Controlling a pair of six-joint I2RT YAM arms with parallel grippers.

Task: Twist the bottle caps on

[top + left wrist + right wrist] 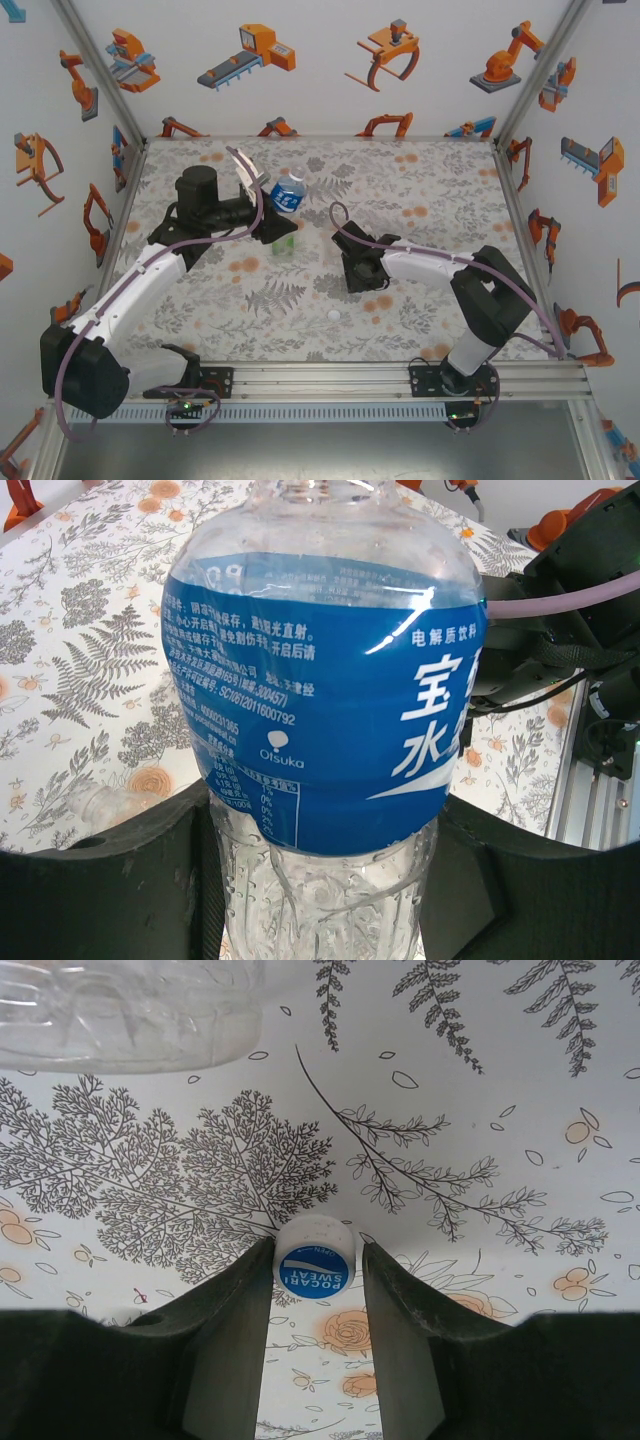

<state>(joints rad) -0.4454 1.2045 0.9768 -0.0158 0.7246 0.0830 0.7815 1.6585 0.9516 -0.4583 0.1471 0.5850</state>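
The left arm stretches up from its near-left base and bends across the mat (430, 190), its wrist turned so the left gripper (278, 210) points toward the middle. Its fingers (110, 880) are clamped on the lower body of the blue bottle (289, 192), one on each side, holding it off the mat with a slight tilt. From the wrist camera the bottle looks clear and ribbed below a wide blue label with white print. Its neck at the top is open and has no cap on it.

The right arm rises from its near-right base, folds at the elbow and reaches left, low over the mat. The right gripper (356, 272) hangs near the centre, a little right of the held bottle. Its fingers (230, 1330) are closing around a cap (314, 1258), not yet gripping it. The cap is white-walled with a blue printed top, and that top faces the wrist camera.

The held bottle's clear lower end hangs just below the left gripper. A second cap (333, 314), plain white, lies loose on the mat nearer the bases, apart from both grippers. Beyond the right gripper's fingers lies the ribbed body of a clear bottle (130, 1010); I cannot tell which one it is.
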